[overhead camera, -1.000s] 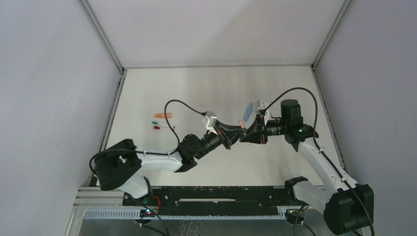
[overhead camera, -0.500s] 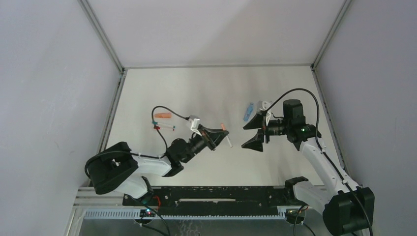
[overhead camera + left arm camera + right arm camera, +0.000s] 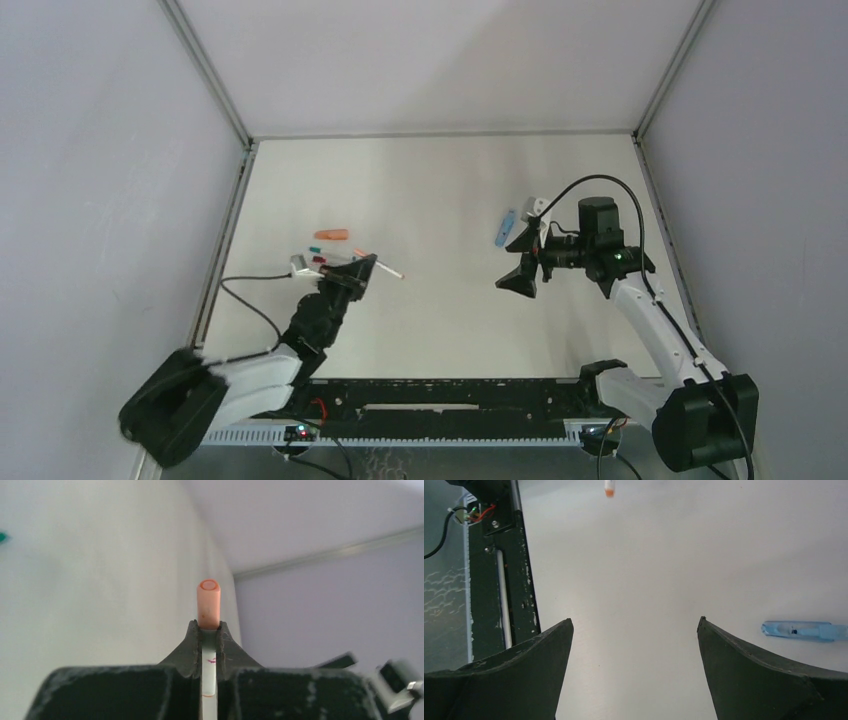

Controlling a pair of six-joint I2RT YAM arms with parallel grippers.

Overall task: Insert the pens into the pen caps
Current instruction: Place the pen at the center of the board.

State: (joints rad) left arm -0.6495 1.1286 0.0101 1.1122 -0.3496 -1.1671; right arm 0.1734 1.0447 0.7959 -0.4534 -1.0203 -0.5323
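Observation:
My left gripper (image 3: 209,626) is shut on a white-barrelled pen (image 3: 209,662). A salmon-orange pen cap (image 3: 209,602) sits on the pen's end and sticks out past the fingertips. From above, that gripper (image 3: 362,268) hangs over the left part of the table, and the pen's white barrel (image 3: 390,272) points right. My right gripper (image 3: 516,262) is open and empty at centre right. Its fingers stand wide apart in the right wrist view (image 3: 635,620). A light blue piece lies just beyond it.
An orange piece (image 3: 332,235), a teal-tipped pen (image 3: 325,247) and a red-tipped pen (image 3: 318,259) lie on the table left of my left gripper. The black rail (image 3: 509,580) runs along the table's near edge. Grey walls enclose the table.
The grippers were together at the table's middle. My right gripper has opened and let go. My left arm has swung back to the left, carrying the capped pen.

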